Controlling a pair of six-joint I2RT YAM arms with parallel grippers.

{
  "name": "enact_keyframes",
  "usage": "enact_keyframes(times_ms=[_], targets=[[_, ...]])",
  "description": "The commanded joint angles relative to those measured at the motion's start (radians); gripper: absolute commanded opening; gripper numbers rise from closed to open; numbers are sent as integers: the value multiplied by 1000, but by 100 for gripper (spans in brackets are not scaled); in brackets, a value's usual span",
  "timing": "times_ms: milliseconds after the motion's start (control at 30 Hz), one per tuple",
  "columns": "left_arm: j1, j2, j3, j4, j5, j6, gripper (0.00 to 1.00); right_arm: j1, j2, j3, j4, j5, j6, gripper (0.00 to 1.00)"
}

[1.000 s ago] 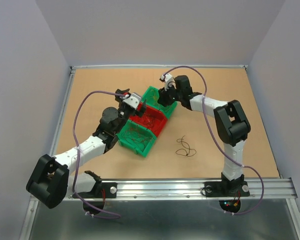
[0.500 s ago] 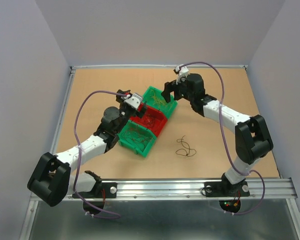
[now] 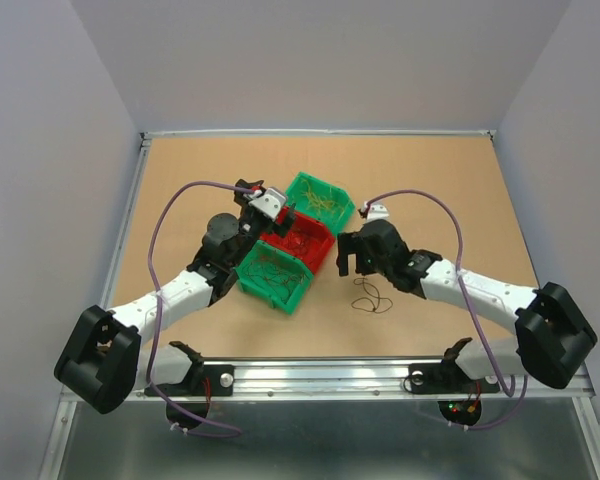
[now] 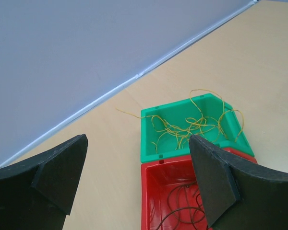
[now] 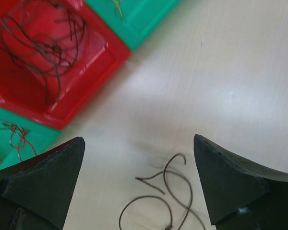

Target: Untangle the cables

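Note:
The cables lie sorted by colour. Yellow wires (image 4: pixel 197 122) fill the far green bin (image 3: pixel 320 197), and one strand trails over its rim. Brown wires (image 5: pixel 43 43) sit in the red bin (image 3: pixel 298 240). Reddish wires (image 5: pixel 12 136) lie in the near green bin (image 3: pixel 272 276). A loose curly brown wire (image 3: pixel 372 296) (image 5: pixel 144 197) rests on the table right of the bins. My right gripper (image 3: pixel 342 255) (image 5: pixel 138 143) hangs open just above and left of that wire, holding nothing. Over the red bin's left side my left gripper (image 3: pixel 283 218) (image 4: pixel 138 143) is open and empty.
The three bins stand touching in a diagonal row at the middle of the wooden table (image 3: pixel 450 190). A raised metal rim (image 3: pixel 130 220) borders the table, with grey walls beyond. Both arm bases sit on the rail (image 3: pixel 380 375) at the near edge.
My right arm swung back from over the far green bin to the loose brown wire on the table, and its jaws opened wide. The left arm stayed put.

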Motion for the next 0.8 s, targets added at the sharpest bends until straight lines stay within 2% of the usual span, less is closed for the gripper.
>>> enact_keyframes(times_ms=[0,67,167,333,567,633,700,767], targets=[[1,-35,28,44,35,-9,99,113,-2,-29,-90,204,176,100],[1,-36,28,43,39,-9,99,154,42,-30,-90,219,204,100],[2,-35,28,44,42,-7,99,227,80,-30,-130,339,276,100],[2,-39,23,43,39,-4,99,227,86,-40,-206,471,364,100],[2,-35,26,46,41,-1,99,225,204,-21,-263,508,413,100],[1,-33,23,46,42,-2,99,227,234,-12,-265,484,411,92],[1,-35,23,48,41,1,99,227,274,-3,-266,462,408,76],[2,-36,25,46,39,2,99,225,291,-4,-268,441,411,52]])
